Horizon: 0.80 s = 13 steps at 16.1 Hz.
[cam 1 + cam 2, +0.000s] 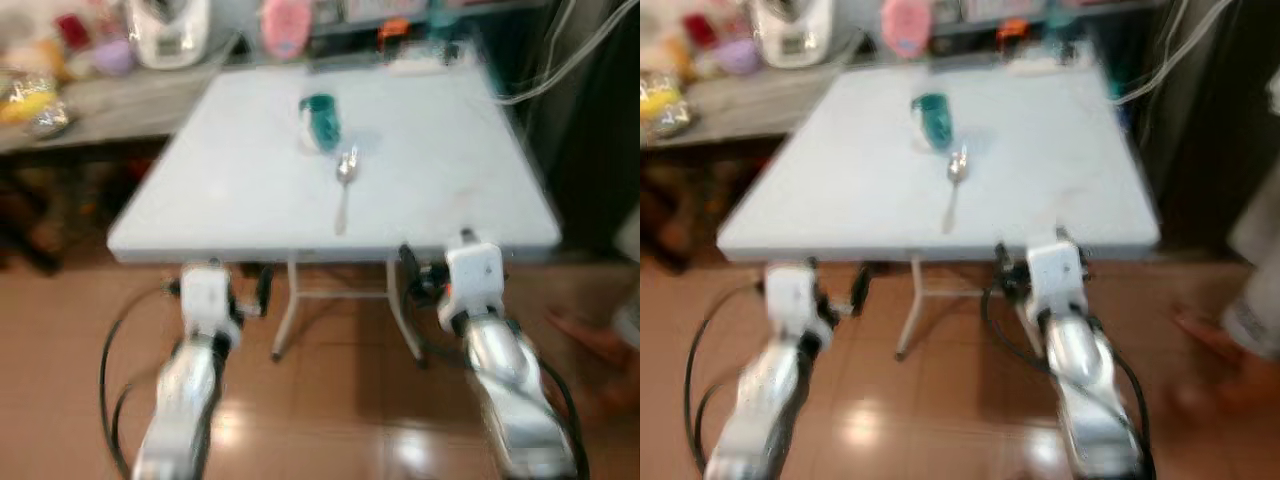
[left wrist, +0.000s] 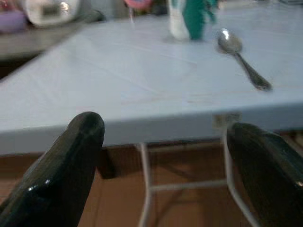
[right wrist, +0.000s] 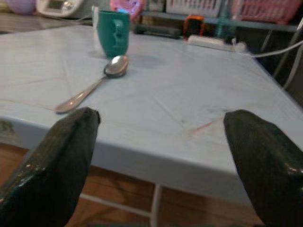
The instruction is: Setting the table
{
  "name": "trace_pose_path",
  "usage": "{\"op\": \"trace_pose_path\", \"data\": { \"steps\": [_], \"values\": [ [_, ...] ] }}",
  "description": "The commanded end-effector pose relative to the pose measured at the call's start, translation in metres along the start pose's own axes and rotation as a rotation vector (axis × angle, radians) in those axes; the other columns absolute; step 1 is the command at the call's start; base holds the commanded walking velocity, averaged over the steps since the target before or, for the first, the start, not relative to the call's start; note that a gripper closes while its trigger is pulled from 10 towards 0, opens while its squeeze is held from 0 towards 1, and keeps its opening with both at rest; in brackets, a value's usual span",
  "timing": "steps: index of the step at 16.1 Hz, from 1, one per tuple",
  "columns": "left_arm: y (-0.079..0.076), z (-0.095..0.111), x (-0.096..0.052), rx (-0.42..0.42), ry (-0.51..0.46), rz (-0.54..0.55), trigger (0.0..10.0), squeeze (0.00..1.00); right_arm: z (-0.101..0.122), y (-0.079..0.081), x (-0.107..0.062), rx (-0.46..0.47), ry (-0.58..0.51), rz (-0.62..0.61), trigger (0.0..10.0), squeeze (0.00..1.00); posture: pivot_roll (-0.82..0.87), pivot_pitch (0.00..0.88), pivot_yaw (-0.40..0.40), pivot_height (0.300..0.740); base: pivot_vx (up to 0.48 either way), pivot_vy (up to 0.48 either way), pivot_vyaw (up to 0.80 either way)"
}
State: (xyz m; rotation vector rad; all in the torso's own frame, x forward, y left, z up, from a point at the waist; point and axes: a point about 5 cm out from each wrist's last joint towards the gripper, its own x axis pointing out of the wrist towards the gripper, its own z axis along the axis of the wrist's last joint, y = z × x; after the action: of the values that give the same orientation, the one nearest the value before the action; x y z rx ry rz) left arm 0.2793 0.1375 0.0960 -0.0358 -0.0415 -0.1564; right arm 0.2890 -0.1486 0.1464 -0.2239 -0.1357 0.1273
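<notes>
Facing the white table (image 1: 230, 190); spoon (image 1: 344, 190) lying mid-table, just before the green cup (image 1: 320, 120). Left gripper (image 2: 165, 156) and right gripper (image 3: 161, 142) spread wide, empty, short of the table's near edge; risk of nudging the cup over when reaching past the spoon.

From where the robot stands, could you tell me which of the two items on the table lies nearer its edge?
The spoon: it lies flat with its handle pointing toward the near edge, while the green cup stands farther back.

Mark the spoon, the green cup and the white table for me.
spoon (image 3: 116, 66), right wrist view, on its bowl.
green cup (image 3: 113, 40), right wrist view, middle of its side wall.
white table (image 1: 230, 180), left eye view, bare top left of the spoon.
</notes>
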Motion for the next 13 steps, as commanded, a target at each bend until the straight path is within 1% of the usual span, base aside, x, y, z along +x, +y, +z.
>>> {"op": "trace_pose_path", "data": {
  "steps": [1, 5, 8, 9, 11, 13],
  "values": [
    [0.0047, 0.0041, 0.0014, 0.009, -0.012, -0.004, 10.0, 0.00, 0.0024, 0.0036, 0.0003, 0.013, -0.008, 0.009, 10.0, 0.00, -0.31, 0.131, 0.150, 0.740, 0.349, 0.000, 0.00],
    [0.0033, 0.0040, 0.0014, 0.008, -0.013, -0.014, 10.0, 0.00, 0.0029, 0.0039, 0.0001, 0.011, -0.010, 0.009, 10.0, 0.00, -0.31, 0.132, 0.150, 0.740, 0.352, 0.000, 0.00],
    [0.0033, 0.0040, 0.0013, 0.003, -0.017, -0.012, 10.0, 0.00, 0.0031, 0.0044, 0.0000, 0.011, -0.011, 0.012, 10.0, 0.00, -0.31, 0.132, 0.150, 0.740, 0.440, 0.000, 0.00],
    [0.0035, 0.0050, 0.0010, -0.009, -0.025, -0.006, 10.0, 0.00, 0.0035, 0.0044, -0.0005, 0.011, -0.013, 0.013, 10.0, 0.00, -0.31, 0.132, 0.150, 0.740, 0.000, 0.000, 0.00],
    [0.0043, 0.0043, -0.0018, -0.002, -0.021, -0.009, 10.0, 0.00, 0.0046, 0.0042, -0.0018, 0.011, -0.015, 0.015, 10.0, 0.00, -0.31, 0.135, 0.152, 0.740, 0.000, 0.000, 0.00],
    [0.0082, 0.0035, -0.0080, 0.015, -0.013, -0.013, 10.0, 0.00, 0.0059, 0.0048, -0.0037, 0.013, -0.017, 0.024, 10.0, 0.00, -0.31, 0.140, 0.150, 0.740, 0.000, 0.000, 0.00]
  ]
}}
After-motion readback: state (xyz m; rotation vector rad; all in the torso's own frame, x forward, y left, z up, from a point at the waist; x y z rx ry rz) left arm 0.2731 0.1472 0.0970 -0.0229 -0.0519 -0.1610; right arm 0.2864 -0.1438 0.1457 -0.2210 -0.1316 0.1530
